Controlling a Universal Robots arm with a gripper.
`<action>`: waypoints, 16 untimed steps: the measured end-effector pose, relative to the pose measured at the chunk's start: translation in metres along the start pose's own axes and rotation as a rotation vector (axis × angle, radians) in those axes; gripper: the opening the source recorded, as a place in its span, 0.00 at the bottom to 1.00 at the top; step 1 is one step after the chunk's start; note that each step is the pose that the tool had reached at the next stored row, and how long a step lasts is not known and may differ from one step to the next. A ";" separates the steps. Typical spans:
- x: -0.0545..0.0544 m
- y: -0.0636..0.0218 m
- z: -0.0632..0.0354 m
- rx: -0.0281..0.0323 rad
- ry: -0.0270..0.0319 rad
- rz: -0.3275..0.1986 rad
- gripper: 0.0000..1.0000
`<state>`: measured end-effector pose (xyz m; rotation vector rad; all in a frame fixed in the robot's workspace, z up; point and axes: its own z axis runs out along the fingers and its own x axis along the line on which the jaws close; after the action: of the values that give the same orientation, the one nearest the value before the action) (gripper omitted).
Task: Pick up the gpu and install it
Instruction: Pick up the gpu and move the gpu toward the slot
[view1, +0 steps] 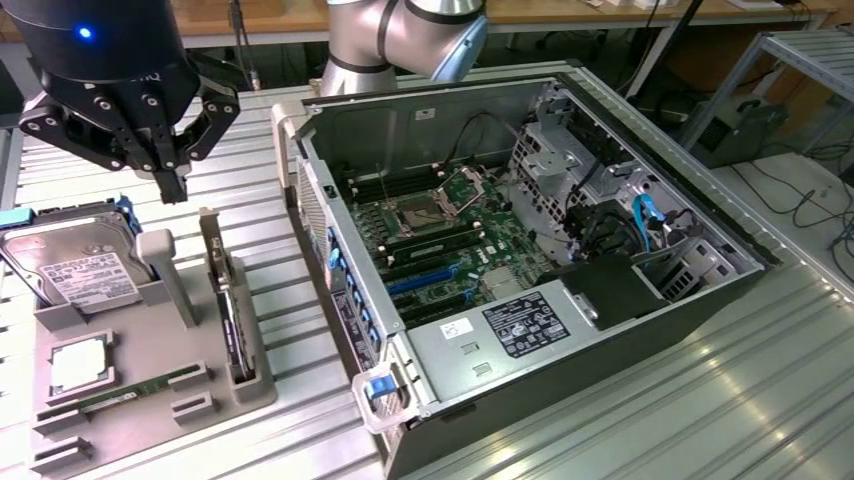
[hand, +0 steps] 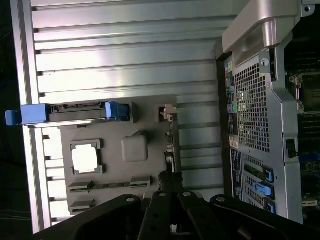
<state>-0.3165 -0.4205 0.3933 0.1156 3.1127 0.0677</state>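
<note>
Jaws pressed together, gripping nothing — the gpu (view1: 230, 315) stands on edge in the grey tray (view1: 247, 385) beneath them, untouched.

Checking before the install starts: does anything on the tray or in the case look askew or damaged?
Nothing stands out. The gpu stands on edge in its slot of the grey tray, and the open case looks orderly.
</note>
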 end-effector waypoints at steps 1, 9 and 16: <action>0.000 0.0000 0.0000 0.0000 0.0000 0.000 0.11; 0.000 0.0000 0.0000 -0.0001 0.0000 0.000 0.17; 0.000 0.0000 0.0003 0.0000 0.0001 -0.001 0.54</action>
<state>-0.3165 -0.4205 0.3930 0.1143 3.1128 0.0676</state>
